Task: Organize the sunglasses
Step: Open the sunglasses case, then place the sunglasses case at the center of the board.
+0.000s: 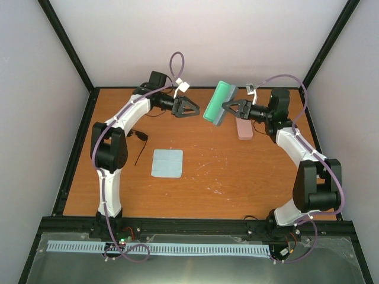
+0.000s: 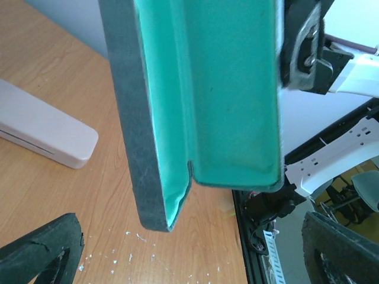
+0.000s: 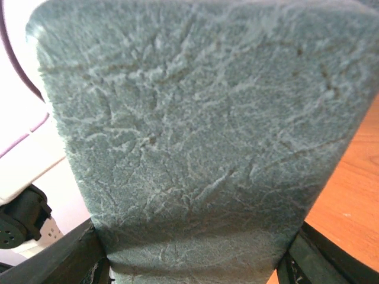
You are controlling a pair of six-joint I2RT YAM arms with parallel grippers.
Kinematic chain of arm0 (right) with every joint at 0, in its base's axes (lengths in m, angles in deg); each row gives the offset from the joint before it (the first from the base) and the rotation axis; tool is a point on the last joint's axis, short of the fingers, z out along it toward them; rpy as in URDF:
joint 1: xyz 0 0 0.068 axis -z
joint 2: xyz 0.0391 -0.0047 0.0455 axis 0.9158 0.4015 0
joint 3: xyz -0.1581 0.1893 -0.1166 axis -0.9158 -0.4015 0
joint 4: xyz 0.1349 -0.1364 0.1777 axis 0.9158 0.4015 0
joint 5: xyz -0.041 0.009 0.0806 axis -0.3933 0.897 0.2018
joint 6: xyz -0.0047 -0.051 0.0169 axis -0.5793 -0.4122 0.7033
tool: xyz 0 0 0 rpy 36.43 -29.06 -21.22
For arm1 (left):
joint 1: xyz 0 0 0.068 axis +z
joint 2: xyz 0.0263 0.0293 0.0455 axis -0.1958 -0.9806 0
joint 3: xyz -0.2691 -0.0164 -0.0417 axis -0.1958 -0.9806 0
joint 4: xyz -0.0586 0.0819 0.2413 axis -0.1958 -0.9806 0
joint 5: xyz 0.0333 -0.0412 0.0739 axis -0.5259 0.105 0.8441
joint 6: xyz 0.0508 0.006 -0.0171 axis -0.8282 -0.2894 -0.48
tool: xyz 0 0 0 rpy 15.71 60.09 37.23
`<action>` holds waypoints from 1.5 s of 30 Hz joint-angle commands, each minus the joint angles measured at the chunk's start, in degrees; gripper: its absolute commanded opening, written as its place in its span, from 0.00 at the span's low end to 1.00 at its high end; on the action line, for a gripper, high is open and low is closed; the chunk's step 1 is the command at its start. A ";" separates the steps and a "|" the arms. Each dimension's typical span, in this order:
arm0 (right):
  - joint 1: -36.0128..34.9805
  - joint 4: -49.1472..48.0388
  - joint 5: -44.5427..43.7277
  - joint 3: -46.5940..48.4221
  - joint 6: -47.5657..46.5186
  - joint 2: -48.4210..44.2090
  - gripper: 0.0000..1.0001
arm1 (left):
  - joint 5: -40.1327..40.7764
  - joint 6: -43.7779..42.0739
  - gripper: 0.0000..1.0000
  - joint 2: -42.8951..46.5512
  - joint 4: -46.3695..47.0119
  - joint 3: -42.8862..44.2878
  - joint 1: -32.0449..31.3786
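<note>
Blue-grey case clamped in the raised right gripper; left gripper hovers opposite, jaws wide

Both arms bend inward, grippers facing each other. The left gripper has its jaws spread wide; the right gripper clamps a case.

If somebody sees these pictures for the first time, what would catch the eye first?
First, the open glasses case, blue-grey outside and bright green inside, held in the air by the right end effector over the far part of the table. The left end effector faces it with jaws wide open. A pink case lies on the table near it, and black sunglasses and a light-blue cloth lie further left.
</note>
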 commanded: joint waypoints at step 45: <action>-2.58 -1.43 -3.62 1.46 -0.40 -0.10 0.55 | 10.07 8.40 0.00 -0.03 8.55 4.83 -5.04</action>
